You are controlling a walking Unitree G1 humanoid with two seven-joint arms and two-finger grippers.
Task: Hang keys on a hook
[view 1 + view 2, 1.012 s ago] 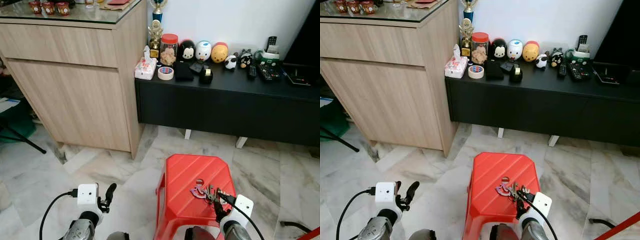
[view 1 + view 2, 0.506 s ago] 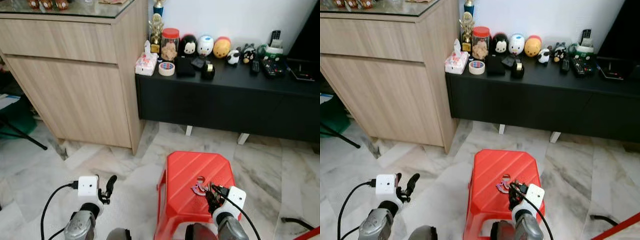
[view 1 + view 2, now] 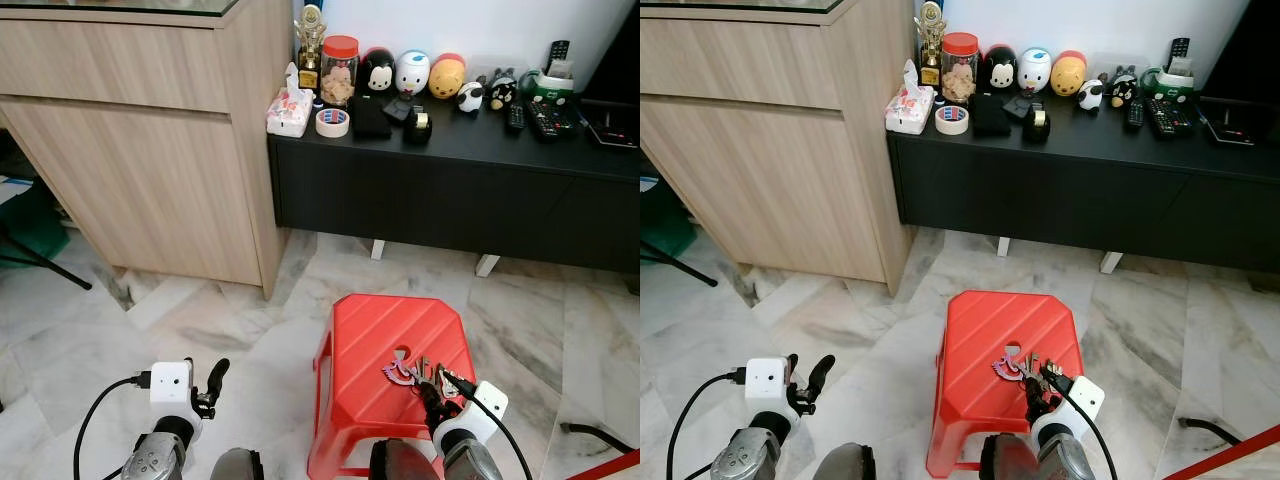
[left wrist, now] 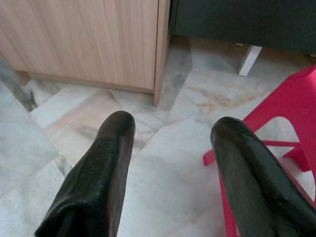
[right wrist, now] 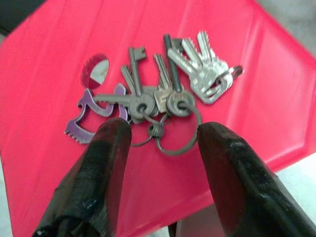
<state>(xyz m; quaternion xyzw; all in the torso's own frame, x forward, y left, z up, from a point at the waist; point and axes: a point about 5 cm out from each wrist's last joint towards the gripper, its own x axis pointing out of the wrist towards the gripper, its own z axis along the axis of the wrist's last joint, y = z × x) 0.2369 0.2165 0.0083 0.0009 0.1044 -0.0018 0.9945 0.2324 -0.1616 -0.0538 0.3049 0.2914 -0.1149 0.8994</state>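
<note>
Right hand (image 5: 158, 143) spread above keys (image 5: 158, 94)

Red stool (image 3: 385, 345) on marble floor (image 3: 200, 320), keys (image 5: 163, 96) on top.

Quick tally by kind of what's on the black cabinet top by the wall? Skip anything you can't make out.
Round character figures: 3
Small animal figurines: 2
Tape rolls: 2
Remote controls: 3
Red-lidded jar: 1
Trophy: 1
Tissue pack: 1
Black wallet-like item: 1
Total: 14, some small dark items too unclear to count.
</note>
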